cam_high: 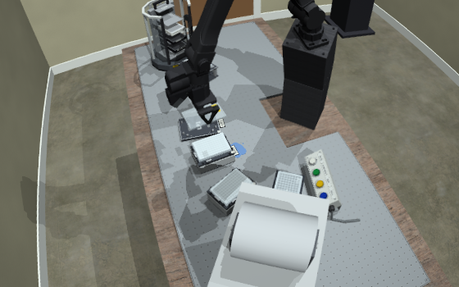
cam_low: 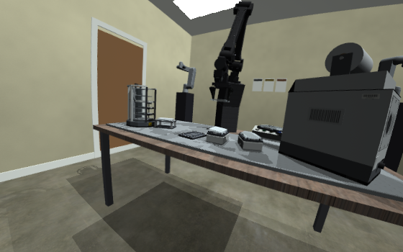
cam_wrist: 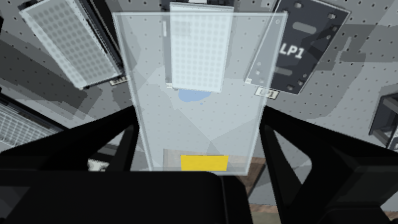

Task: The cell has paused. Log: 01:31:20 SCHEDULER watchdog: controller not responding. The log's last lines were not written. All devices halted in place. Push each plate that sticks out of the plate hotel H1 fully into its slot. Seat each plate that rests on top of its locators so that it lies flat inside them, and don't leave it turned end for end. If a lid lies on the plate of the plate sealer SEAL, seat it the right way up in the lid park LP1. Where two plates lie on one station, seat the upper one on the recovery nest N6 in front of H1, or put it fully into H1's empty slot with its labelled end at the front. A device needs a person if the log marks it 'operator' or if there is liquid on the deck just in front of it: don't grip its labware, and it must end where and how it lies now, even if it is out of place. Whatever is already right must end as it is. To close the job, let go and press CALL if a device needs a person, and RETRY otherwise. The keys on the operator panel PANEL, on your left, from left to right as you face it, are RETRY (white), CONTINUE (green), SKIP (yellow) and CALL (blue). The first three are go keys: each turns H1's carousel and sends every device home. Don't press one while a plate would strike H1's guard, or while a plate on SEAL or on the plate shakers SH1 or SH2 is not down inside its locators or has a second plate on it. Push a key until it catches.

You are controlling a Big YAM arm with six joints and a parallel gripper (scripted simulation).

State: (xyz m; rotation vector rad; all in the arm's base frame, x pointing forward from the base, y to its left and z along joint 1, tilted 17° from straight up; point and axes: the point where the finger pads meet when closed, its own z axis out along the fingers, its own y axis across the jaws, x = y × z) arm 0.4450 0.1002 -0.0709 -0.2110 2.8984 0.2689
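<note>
Going left to right in the top view: the plate hotel H1 [cam_high: 152, 37] stands at the far left end of the deck, its shelves stacked with plates; next along, the arm hangs over the lid park LP1 [cam_high: 188, 133], a dark plate lying flat on the deck; the gripper [cam_high: 209, 115] is clamped across a wide clear lid [cam_wrist: 200, 95], fingers spread far apart because the lid is that broad; from the wrist camera the lid fills the middle of the frame, see-through, with a yellow tag [cam_wrist: 204, 162] at its near edge and the LP1 lettering off to the right, so the lid is up in the air and only partly over the park; just beside LP1 comes a shaker carrying a white plate [cam_high: 210, 148], with a blue puddle [cam_high: 238, 149] on the deck touching its right side; further on, a second plate [cam_high: 230, 186] sits turned at an angle on its station; then the sealer's plate [cam_high: 288, 181] and the key panel [cam_high: 320, 178] with white, green, yellow and blue keys.
</note>
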